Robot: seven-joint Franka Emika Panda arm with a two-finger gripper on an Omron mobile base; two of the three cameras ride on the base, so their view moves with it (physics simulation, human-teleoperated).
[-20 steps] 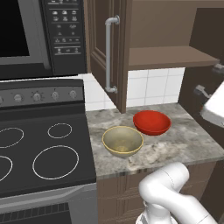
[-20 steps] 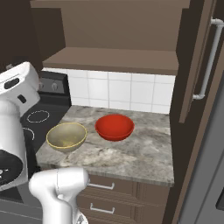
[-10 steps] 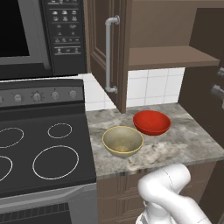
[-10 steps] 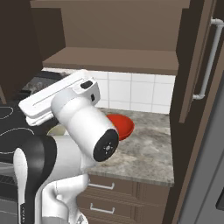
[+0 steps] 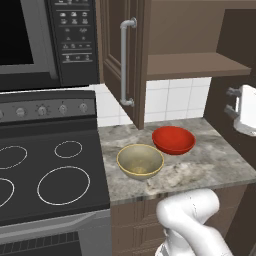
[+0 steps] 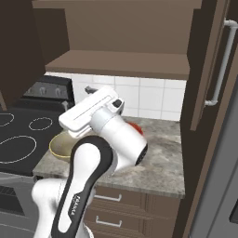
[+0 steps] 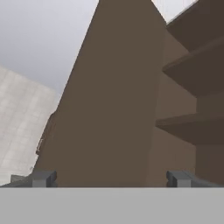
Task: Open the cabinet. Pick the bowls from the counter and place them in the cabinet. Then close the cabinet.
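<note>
Since half a second ago, the white arm has swung in the right base view: its upper body now stands lower and more to the middle, in front of the bowls, and in the left base view a white part of the hand has come in at the right edge. Both bowls have stayed where they were.

The pincer [image 7: 112, 178] is wide open and holds nothing; its two dark tips stand far apart, facing a brown wooden panel of the cabinet.

The brown wooden wall cabinet [image 5: 197, 65] is open, both doors swung out (the left one shows its long silver bar handle [image 5: 124, 62]), and its wooden shelf is bare. The glossy red round bowl [image 5: 173, 139] and the beige-tan round bowl with yellowish rim [image 5: 140, 161] sit close together on the speckled grey stone worktop [image 5: 210, 160], beside the black glass stovetop [image 5: 47, 177].

I judge that opening is done and picking is the next step. The risk: the hand is high near the left door, so coming down carelessly it may hit that door or the shelf edge. Also, the bowls are so close that grasping one rim may push the other.
</note>
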